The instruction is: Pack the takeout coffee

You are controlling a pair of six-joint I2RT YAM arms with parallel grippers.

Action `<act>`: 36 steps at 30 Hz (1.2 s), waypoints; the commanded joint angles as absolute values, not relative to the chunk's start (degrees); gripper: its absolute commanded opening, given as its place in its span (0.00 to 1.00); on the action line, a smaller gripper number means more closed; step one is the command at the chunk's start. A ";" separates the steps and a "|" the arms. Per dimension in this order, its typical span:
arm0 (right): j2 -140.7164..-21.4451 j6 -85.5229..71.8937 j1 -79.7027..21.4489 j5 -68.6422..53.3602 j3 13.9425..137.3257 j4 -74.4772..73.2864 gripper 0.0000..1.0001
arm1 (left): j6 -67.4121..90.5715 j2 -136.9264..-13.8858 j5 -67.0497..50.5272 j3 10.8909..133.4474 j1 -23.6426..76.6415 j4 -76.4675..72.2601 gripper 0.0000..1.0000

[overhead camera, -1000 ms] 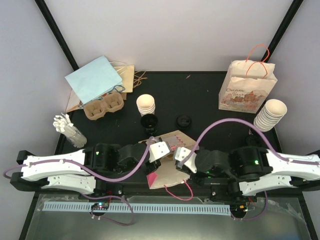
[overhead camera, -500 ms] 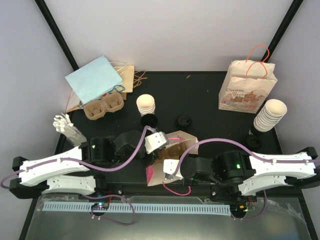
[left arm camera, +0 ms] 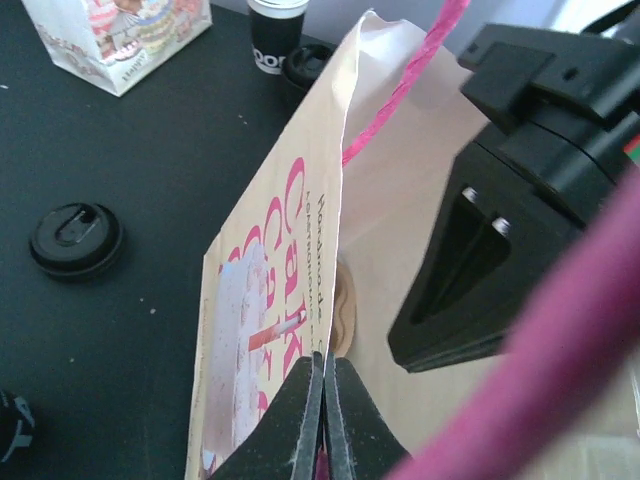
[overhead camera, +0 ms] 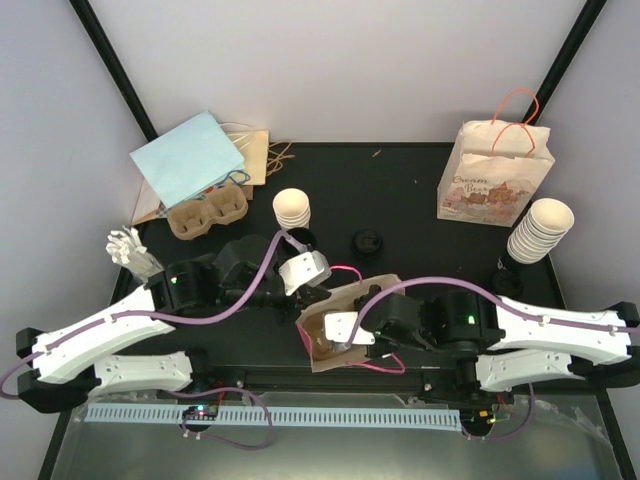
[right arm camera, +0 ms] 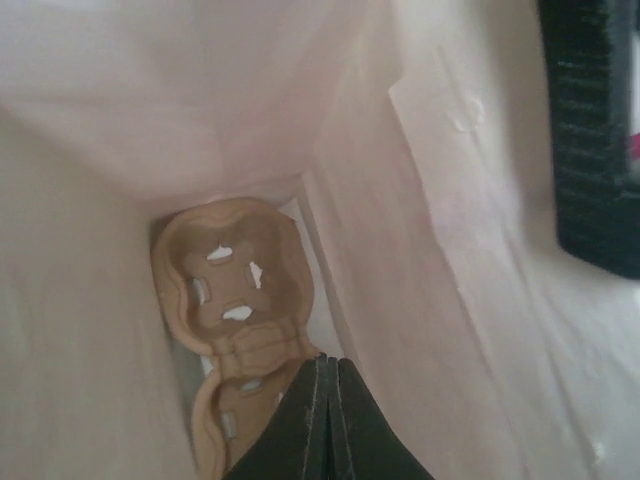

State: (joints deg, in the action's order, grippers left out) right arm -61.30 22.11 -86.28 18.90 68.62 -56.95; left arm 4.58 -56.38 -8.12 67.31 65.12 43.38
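Note:
A brown paper bag with pink handles lies near the front middle, its mouth held apart. My left gripper is shut on the bag's printed rim, pinched between the fingertips of that gripper. My right gripper reaches inside the bag. There it is shut on nothing, above a tan pulp cup carrier lying against the bag's bottom. A cream paper cup and a black lid stand on the table behind the bag.
A second cup carrier sits back left beside a blue bag. A printed bag and a stack of paper cups stand back right. White sticks in a holder are at the left edge.
The left gripper has drawn the bag's rim back and to the left. The right gripper has moved left and deeper into the bag's mouth.

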 commanded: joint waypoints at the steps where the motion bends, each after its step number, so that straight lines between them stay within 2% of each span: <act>1: -62.07 27.46 -82.97 12.31 71.30 -58.13 0.01 | 2.74 -57.33 -14.42 69.73 64.28 44.46 0.02; 12: -67.52 30.76 -76.68 3.65 72.13 -62.92 0.01 | 1.46 -58.76 -17.75 68.77 62.67 43.80 0.02; 36: -69.92 31.82 -76.50 3.79 66.88 -62.64 0.01 | 0.71 -57.65 -20.39 65.92 58.69 42.45 0.01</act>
